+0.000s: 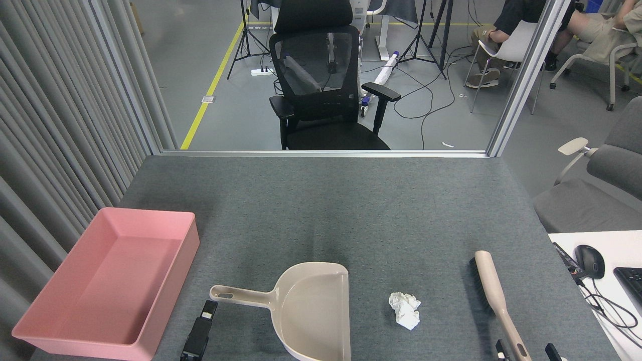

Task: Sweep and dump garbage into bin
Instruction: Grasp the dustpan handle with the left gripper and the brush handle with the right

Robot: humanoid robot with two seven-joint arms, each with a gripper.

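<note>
The garbage (pixel 405 310) lies on the table (pixel 351 210), at 3 o'clock of the dustpan (pixel 311 311), whose mouth is turned toward it. The right gripper (pixel 524 350) is spread astride the brush (pixel 496 301) handle; the left gripper (pixel 199 331) aperture cannot be told. The bin (pixel 108 283) waits at 9 o'clock.

grey floor with yellow line (pixel 213 82) — black office chair (pixel 326 85), grey slatted wall (pixel 60 125).

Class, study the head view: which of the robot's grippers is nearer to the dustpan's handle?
Left. The left gripper sits just below the handle end of the dustpan, nearly touching it. The right gripper is at the bottom right, straddling the brush handle, beyond the garbage.
</note>
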